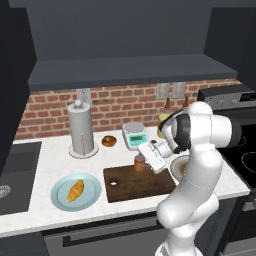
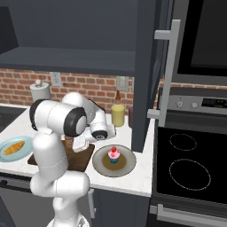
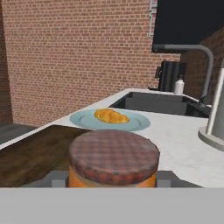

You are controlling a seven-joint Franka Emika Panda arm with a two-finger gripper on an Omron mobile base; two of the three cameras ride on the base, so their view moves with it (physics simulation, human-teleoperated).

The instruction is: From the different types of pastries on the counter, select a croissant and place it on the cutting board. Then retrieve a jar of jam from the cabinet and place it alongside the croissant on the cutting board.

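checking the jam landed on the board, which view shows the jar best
The hand view: the jar sits large and close between the gripper fingers, checked lid facing the camera, cutting board behind. The left base view shows it small on the board's back edge, half behind the hand. In the right base view the arm blocks it.

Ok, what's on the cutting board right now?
Only the jam jar, at the cutting board's back edge with the hand around it. The croissant lies on the blue plate beside the board. The board's right end is in view, and bare.
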